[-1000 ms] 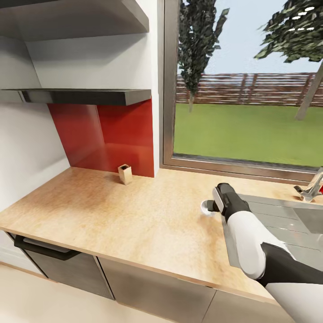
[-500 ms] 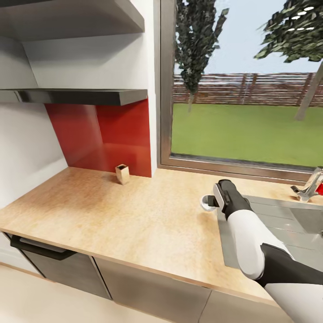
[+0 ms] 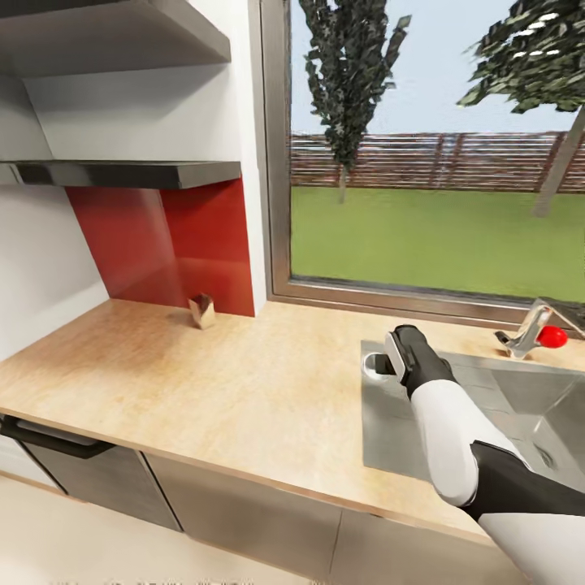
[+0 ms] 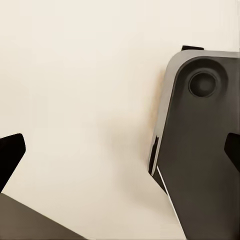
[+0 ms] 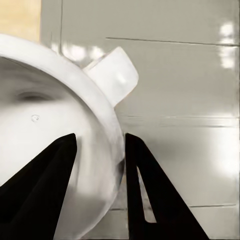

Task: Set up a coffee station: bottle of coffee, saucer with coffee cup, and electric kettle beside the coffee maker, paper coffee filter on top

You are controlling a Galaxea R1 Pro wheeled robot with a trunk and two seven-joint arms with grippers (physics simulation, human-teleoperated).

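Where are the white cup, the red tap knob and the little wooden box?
coffee cup [image 5: 65, 130], right wrist view, on its rim.
red tap knob [image 3: 554, 336], head view, its middle.
little wooden box [image 3: 201, 311], head view, its front face.

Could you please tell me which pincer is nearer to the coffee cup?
Right. The right pincer is closed on the coffee cup rim, above the sink's draining board. The left pincer faces pale floor, no cup nearby.

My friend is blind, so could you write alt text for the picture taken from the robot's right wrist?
A black two-fingered pincer grips the rim of a white coffee cup, one finger inside the cup and one outside. The cup's small handle sticks out beside them, above a grey metal sink surface.
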